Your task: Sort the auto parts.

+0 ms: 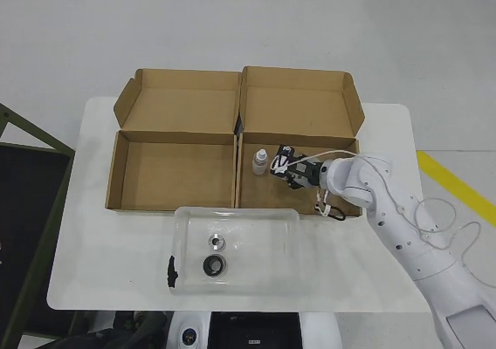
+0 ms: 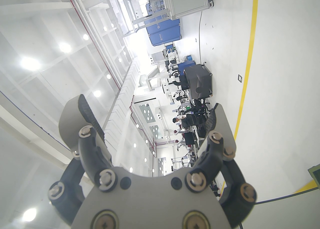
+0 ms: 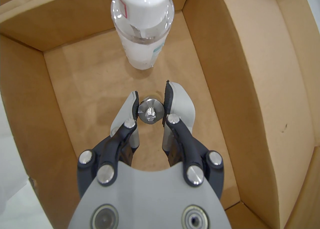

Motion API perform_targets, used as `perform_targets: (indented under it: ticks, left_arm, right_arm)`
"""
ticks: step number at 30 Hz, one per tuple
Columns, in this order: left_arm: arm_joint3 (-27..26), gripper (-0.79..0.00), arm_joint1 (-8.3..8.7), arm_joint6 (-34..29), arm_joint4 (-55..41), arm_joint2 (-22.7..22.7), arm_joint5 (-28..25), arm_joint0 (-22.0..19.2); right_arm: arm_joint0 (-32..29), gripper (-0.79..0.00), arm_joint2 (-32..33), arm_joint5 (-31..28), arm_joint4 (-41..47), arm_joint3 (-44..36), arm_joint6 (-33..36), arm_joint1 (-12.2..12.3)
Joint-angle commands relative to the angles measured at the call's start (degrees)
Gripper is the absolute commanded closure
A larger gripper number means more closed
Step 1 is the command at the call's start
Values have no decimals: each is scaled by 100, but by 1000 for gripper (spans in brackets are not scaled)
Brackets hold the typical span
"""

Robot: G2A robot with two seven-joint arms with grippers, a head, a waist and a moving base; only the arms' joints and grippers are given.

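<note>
Right gripper (image 3: 150, 108) above the right cardboard box (image 3: 237, 64), fingers drawn in to a narrow gap and clamped on both sides of a small metal part (image 3: 149, 112). Contact between that part and the box floor: not discernible. Upright in the same box, just left of the gripper and apart from it: a clear bottle (image 3: 142, 27) with a white cap.

Left gripper (image 2: 150, 117) raised away from the table, fingers spread wide, nothing between them.

On the white table (image 1: 91, 218), side by side with lids folded back: left cardboard box (image 1: 174, 174) and right cardboard box. Nearer than both boxes: a clear plastic bin (image 1: 239, 212) containing a small silver part (image 1: 216, 241) and, nearer, a black ring (image 1: 214, 264).
</note>
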Motion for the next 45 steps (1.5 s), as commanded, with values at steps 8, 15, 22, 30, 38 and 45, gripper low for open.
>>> perform_targets:
  ticks: [8,15,22,30,38,45]
  left_arm:
    - [0,-785,0,0,0,0,0,0]
    - [0,-785,0,0,0,0,0,0]
    - [0,-785,0,0,0,0,0,0]
    - [0,-785,0,0,0,0,0,0]
    - [0,-785,0,0,0,0,0,0]
    - [0,-785,0,0,0,0,0,0]
  right_arm:
    - [61,-785,-14,56,91,3,-120,-39]
    - [-233,-785,441,80,115,-708,-354,76]
    - [-918,-785,1066,212,111,-1727,-678,234]
    - [-1698,-785,1486,245,343,-2701,-1031,334]
    - [-2232,-785,1348,323,222,-3312,-899,361]
    - [-2407,-785,1006,343,17,-3545,-794,343]
